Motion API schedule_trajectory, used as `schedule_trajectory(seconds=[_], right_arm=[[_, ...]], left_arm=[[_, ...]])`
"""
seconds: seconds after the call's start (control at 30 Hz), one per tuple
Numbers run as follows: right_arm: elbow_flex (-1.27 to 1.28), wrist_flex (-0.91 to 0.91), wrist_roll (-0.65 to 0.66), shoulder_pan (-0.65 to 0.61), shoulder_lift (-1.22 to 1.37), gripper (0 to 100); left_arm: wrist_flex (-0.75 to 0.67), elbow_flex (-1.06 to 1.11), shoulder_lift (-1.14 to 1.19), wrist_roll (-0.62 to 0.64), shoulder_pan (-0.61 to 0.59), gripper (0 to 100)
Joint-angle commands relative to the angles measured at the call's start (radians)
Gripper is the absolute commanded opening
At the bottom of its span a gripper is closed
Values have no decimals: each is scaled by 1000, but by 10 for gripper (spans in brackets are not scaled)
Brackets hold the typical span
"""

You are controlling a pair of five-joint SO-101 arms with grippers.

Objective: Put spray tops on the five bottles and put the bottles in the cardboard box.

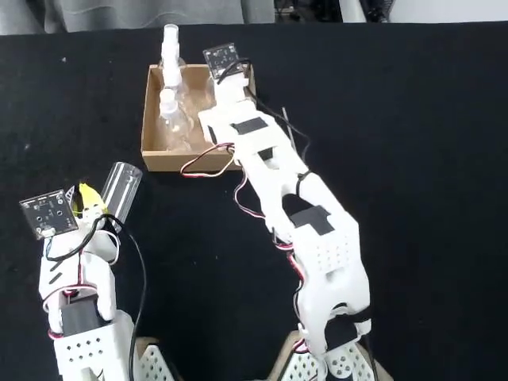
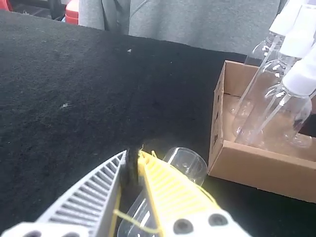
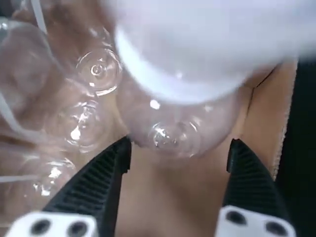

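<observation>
Arms [image 1: 317, 230] and cardboard box [image 1: 168, 159] stand on black cloth [image 1: 413, 159]; perhaps clothing [image 1: 151, 12] behind.

The right gripper [image 3: 180, 150] is gaping around a clear plastic white-topped bottle [image 3: 173, 131] beside the brown cardboard box's wall [image 3: 266, 108].

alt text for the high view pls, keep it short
Looking down on a black table, the right gripper is down in a cardboard box that holds upright spray-topped bottles. At lower left, the left gripper is shut beside a clear bottle with no spray top.
</observation>
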Motion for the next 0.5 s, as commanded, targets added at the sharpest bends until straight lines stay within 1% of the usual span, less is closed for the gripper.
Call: schedule_trajectory(seconds=[0.0, 0.47], right_arm=[[-58, 44, -2, -11, -128, 277], [-56, 316, -2, -9, -291, 273]], left_arm=[[-17, 2, -9, -8, -7, 33], [-17, 4, -9, -8, -7, 33]])
